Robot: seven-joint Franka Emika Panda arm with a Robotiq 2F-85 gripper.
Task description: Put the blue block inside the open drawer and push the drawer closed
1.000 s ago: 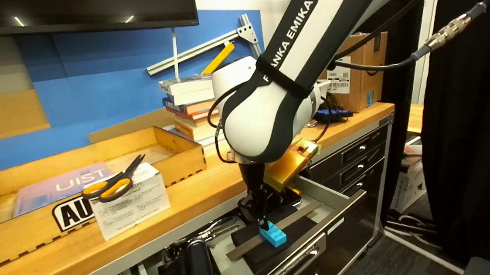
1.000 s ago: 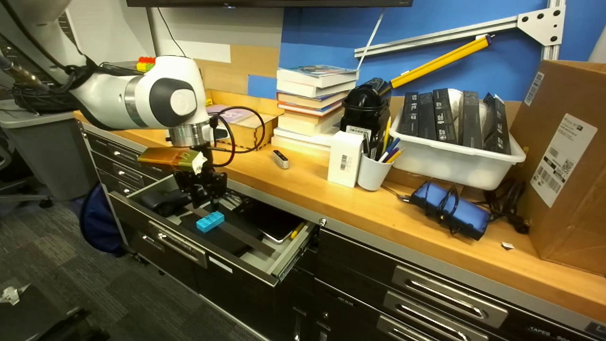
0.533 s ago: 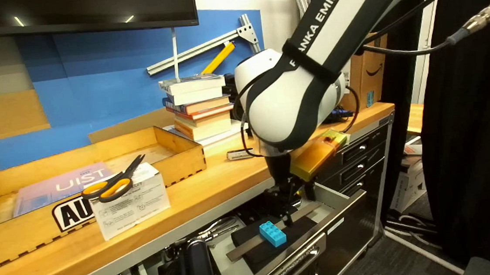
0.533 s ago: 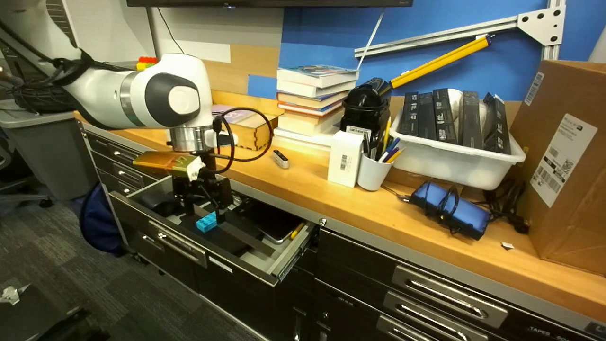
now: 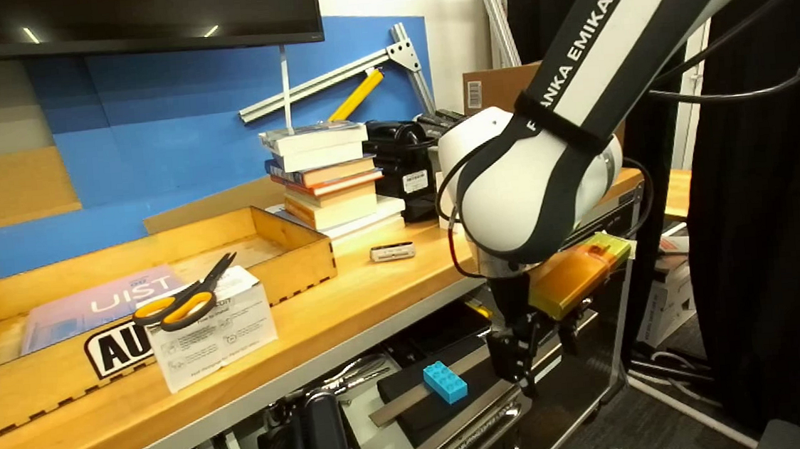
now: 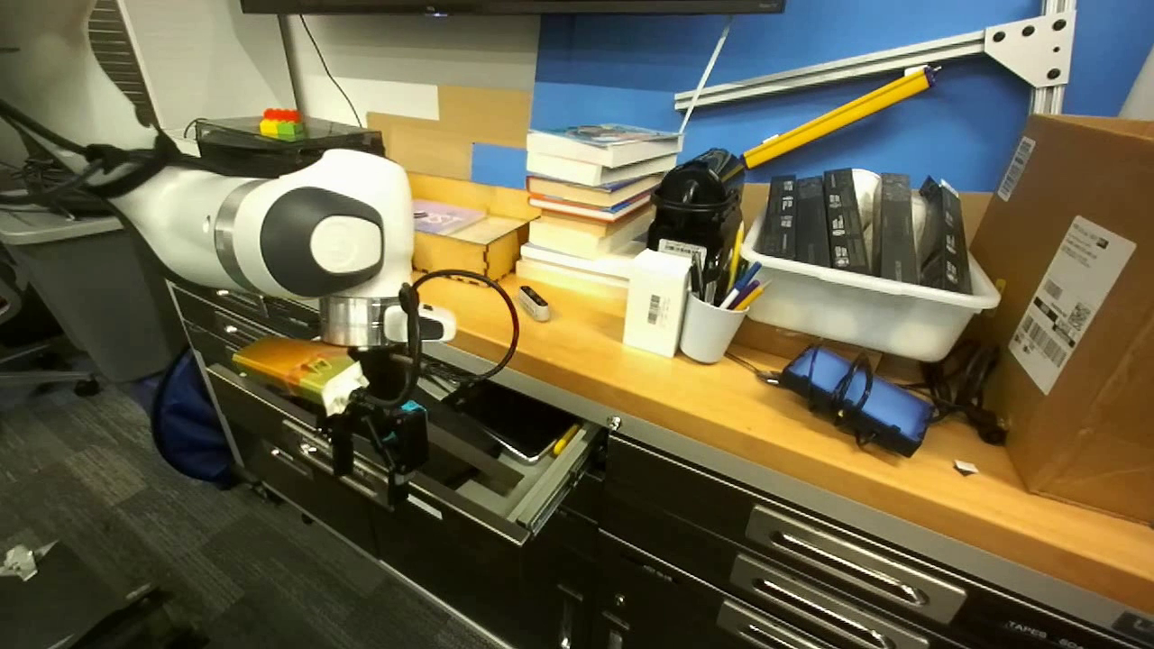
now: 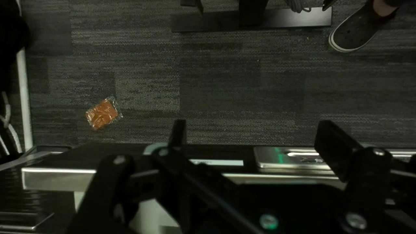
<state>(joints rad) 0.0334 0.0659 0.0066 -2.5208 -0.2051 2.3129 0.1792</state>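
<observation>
The light-blue block (image 5: 446, 383) lies inside the open drawer (image 5: 452, 429), on a black item with a flat metal strip beside it. From an exterior view the block (image 6: 413, 407) is mostly hidden behind the gripper (image 6: 370, 482), and it does not show in the wrist view. My gripper (image 5: 550, 366) has left the block and stands by the drawer's front edge, fingers spread with nothing between them. In the wrist view, the gripper (image 7: 252, 131) has its tips over the floor just past the drawer front, near its silver handle (image 7: 289, 157).
Dark tools (image 5: 323, 430) lie at one end of the drawer, a black tablet-like item (image 6: 518, 419) at the other. Above runs the wooden worktop (image 6: 577, 351) with books (image 6: 595, 198) and a white box with scissors (image 5: 212, 328). An orange packet (image 7: 102, 113) lies on the floor.
The fingers have opened and come off the block, which has stayed put in the drawer. The arm has travelled from above the block out to the drawer's front. The drawer has not moved.
</observation>
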